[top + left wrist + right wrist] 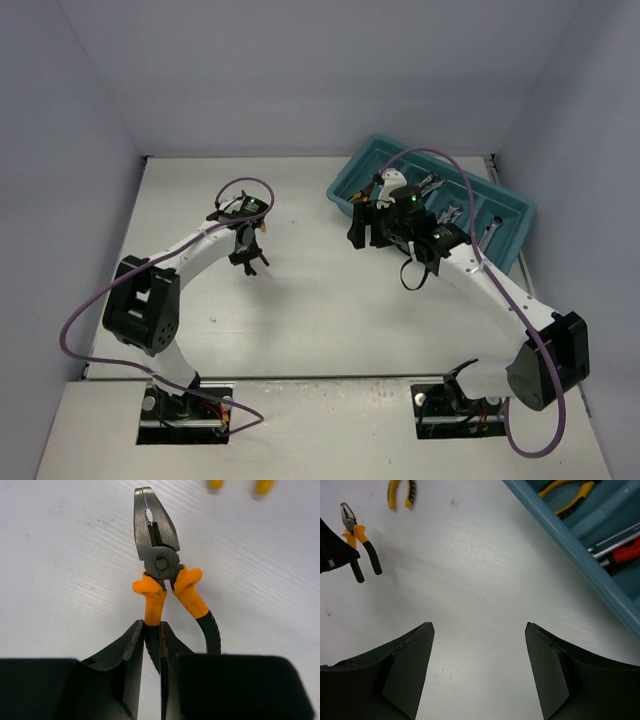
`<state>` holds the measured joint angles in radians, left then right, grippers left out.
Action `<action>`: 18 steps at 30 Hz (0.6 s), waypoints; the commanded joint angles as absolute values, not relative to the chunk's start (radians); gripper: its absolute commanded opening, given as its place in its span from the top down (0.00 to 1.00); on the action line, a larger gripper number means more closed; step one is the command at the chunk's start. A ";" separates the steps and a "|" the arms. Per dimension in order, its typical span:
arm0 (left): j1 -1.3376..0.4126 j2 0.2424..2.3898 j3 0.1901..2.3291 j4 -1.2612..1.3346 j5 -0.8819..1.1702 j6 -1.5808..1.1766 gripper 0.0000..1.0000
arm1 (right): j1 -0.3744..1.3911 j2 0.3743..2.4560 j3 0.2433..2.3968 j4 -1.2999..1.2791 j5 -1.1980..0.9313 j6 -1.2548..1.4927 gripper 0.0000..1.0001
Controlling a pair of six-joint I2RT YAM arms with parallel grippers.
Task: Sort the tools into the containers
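Orange-and-black-handled pliers (157, 555) are held above the white table, steel nose pointing away from me. My left gripper (151, 626) is shut on the left handle; the right handle curves free beside the fingers. The right wrist view shows these same pliers (357, 540) at its far left. Above them lie a second pair of pliers with yellow handles (400, 492). My right gripper (479, 625) is open over bare table, holding nothing, next to the teal tray (580, 550). In the tray's compartments lie yellow-handled pliers (570, 495) and a red-handled tool (625, 555).
From above, the tray (480, 180) sits at the back right, angled, with the right arm (470, 265) stretched alongside it. The left gripper (247, 255) is at the table's middle left. Grey walls close in the table on three sides.
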<state>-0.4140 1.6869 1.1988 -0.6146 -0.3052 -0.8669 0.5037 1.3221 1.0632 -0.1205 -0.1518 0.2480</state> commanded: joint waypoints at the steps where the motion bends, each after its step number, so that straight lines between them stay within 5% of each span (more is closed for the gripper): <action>1: -0.456 1.461 1.174 -0.455 -0.340 -0.651 1.00 | 0.508 1.353 1.169 -0.059 -0.319 0.256 0.30; 18: -0.476 1.138 1.028 -0.112 0.160 -0.437 1.00 | 0.582 1.515 1.419 0.090 -0.508 0.446 0.35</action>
